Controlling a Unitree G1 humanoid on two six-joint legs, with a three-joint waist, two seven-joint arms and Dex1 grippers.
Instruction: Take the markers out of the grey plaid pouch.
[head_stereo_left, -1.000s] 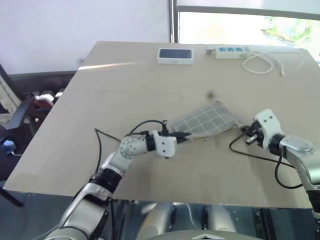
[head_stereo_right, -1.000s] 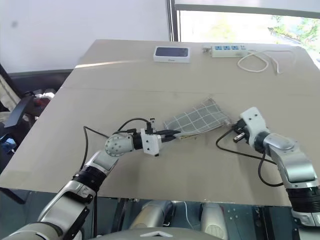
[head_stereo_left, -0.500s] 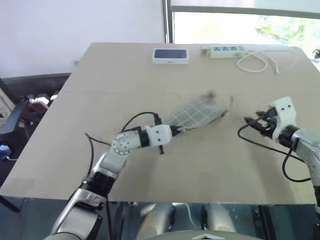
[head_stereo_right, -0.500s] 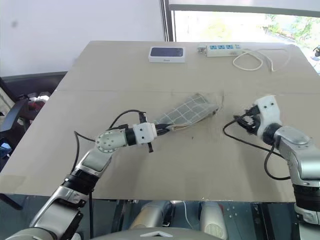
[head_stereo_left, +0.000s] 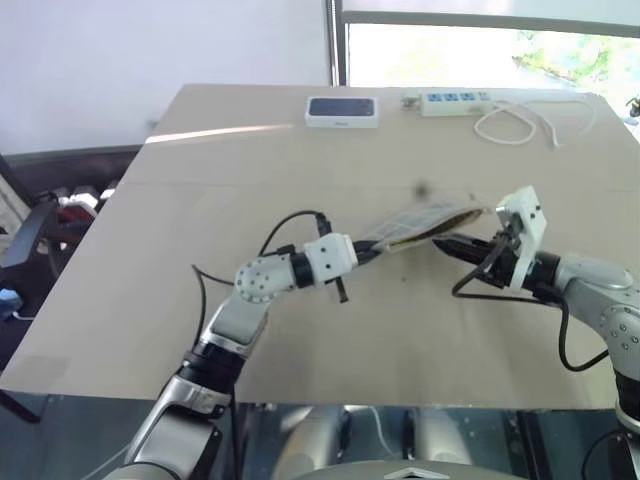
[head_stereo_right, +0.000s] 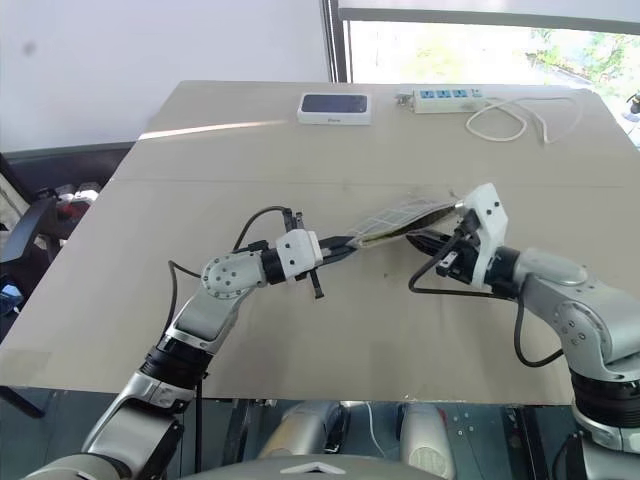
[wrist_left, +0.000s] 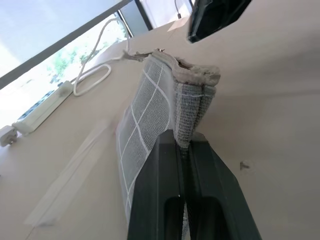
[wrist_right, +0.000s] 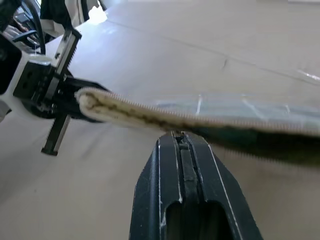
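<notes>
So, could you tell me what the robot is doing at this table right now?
The left gripper is shut on one end of the grey plaid pouch and holds it up off the table. The right gripper is shut, with its fingertips right at the pouch's lower edge by the zipper; whether it grips anything there cannot be told. No markers are out yet. At the far edge lie a white-edged dark box and a power strip with its white cable.

It looked like an office or lab room: a plain beige tabletop (head_stereo_left: 300, 140) carried a white power strip (head_stereo_left: 452, 100) with coiled cable (head_stereo_left: 525, 122), beside a large window (head_stereo_left: 480, 40) and white wall (head_stereo_left: 150, 50).
</notes>
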